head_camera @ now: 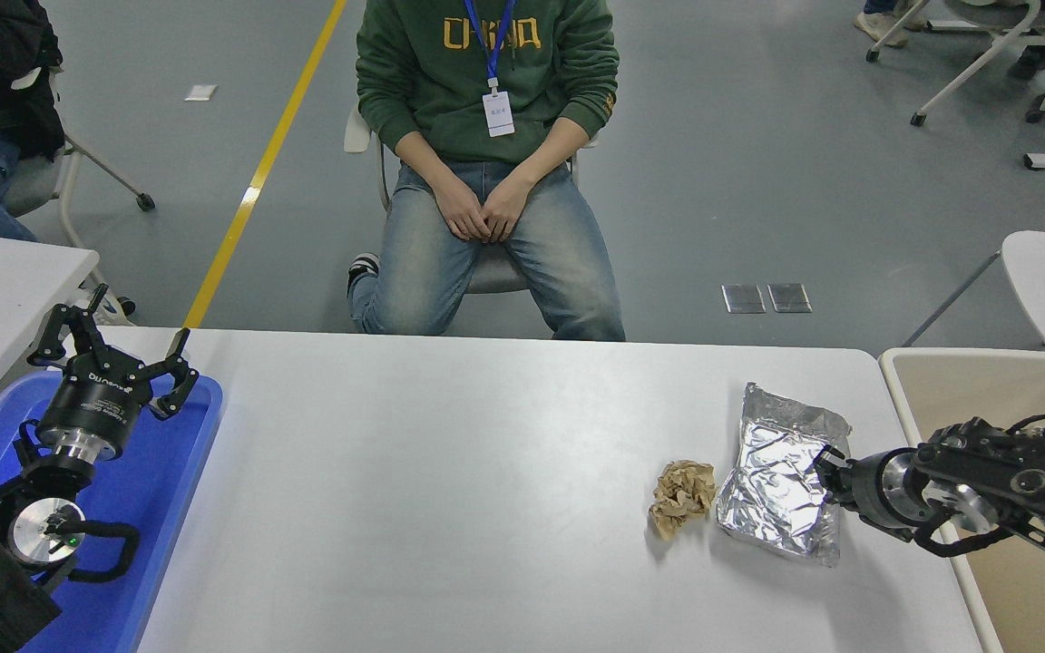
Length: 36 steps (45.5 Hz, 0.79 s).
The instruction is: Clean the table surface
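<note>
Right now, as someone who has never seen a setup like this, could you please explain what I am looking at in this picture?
The picture comes from a camera on the robot's head, looking down over the large white tabletop. The robot has two black arms. The left black gripper is parked, open, above a blue plastic tray at the lower left. The right black gripper reaches in from the right edge and grips the side of a crumpled silver foil container. Beside the foil lies a crumpled brown paper ball. A beige bin stands past the table's right end. A person in a green hoodie sits at the far side, hands in lap.
</note>
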### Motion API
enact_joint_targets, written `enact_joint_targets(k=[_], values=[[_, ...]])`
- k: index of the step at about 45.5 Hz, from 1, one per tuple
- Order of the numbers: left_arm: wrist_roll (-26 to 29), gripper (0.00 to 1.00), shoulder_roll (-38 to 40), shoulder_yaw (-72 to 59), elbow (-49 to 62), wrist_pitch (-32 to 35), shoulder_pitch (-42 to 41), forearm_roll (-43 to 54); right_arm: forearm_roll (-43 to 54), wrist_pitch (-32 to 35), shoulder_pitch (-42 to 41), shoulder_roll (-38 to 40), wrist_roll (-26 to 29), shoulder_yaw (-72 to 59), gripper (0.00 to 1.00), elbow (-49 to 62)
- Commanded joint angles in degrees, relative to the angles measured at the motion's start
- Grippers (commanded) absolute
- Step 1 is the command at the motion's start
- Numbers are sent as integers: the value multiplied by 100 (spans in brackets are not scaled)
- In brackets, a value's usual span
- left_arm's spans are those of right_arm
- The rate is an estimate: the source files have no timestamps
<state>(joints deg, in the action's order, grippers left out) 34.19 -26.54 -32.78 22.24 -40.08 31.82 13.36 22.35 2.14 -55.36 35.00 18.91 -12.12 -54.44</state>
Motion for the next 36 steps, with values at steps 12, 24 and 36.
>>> enact_joint_targets(k=[12,24,36], values=[[0,100,0,0,0,0,0,0,76,1077,-1204,2071,42,25,0,-1033],[0,100,0,0,0,0,0,0,357,2281,-2268,3223,121,25,0,-1191],[0,100,0,0,0,0,0,0,647,3055,-2769,3847,148,25,0,-1191]])
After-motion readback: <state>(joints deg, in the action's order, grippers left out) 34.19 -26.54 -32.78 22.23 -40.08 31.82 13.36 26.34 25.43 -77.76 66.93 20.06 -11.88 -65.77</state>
